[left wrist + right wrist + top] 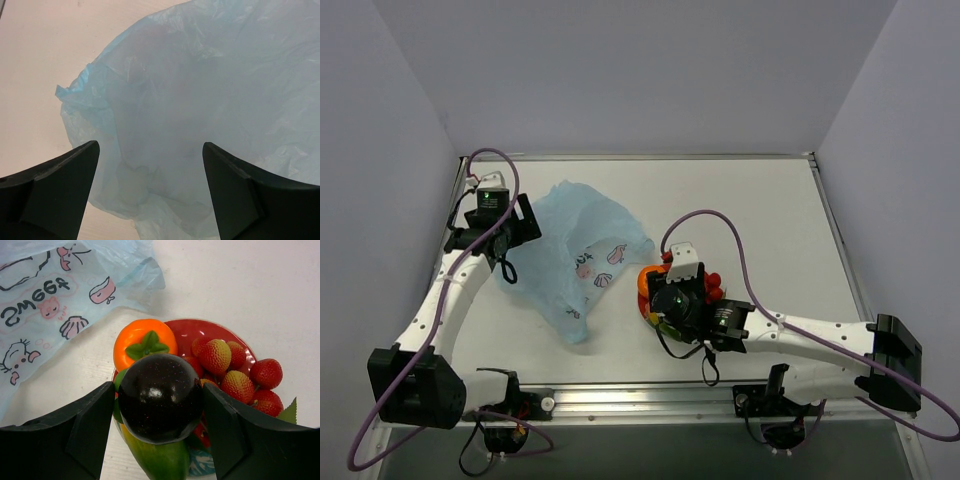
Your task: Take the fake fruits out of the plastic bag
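Right wrist view: right claw (pixel 156 388) clamped on the purple ball (pixel 160 400), held above the plate (pixel 192 329) where orange (pixel 145 342), berries (pixel 235 375) and mango (pixel 160 461) lie; left wrist view: left claw (pixel 150 146) spread wide over the bag (pixel 570 250), crumpled on the worktop (pixel 750 200) beside the plate.

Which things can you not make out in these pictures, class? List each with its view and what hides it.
Contents of the plastic bag: left wrist view, cloudy crinkled folds hide whether fruit remains.
The red plate: top view, the right gripper covers most of it.
The green fruit: right wrist view, the dark purple ball overlaps it and the bottom edge cuts it.
Whether the ball rests on anything: its underside is hidden.
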{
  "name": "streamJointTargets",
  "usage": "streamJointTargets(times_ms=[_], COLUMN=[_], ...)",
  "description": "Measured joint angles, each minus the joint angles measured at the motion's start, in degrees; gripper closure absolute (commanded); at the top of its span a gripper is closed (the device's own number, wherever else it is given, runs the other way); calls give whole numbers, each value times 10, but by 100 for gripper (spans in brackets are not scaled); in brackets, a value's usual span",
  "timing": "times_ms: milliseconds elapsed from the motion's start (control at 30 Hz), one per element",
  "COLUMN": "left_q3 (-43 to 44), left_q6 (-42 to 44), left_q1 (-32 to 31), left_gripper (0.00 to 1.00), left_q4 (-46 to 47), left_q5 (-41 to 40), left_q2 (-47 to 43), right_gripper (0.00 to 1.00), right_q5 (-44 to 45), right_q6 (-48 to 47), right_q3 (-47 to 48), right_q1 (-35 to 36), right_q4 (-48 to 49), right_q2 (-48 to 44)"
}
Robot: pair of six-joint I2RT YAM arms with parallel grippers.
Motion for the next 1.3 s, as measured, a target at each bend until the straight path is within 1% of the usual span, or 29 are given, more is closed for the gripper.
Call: streamJointTargets(times_ms=[167,267,400,567,667,1033,1233,1300], left_q3=[0,0,0,0,0,0,0,0], left_q6=[0,0,0,0,0,0,0,0], left_q1=[0,0,0,0,0,0,0,0], left_gripper=[17,15,14,13,13,12,12,12], left_q4=[0,0,0,0,0,1,1,1], left_q5=[1,3,8,12,16,26,30,32], left_q2=[-4,-5,-6,-8,-8,-8,-8,-8], right_gripper=[48,48,45,44,44,44,43,41], right_q5=[-10,-14,-14,-16,-18,-24,-22,-21], right_q6=[9,11,11,10,11,22,28,31], right_q3=[0,0,0,7,12,11,-1,-2], right_q1=[0,0,0,-1,-2,-9,-11,-13], right_q4=[-8,-11,-11,-16,-15,-15,-20,-22], right_q2=[0,3,29,64,71,64,30,21])
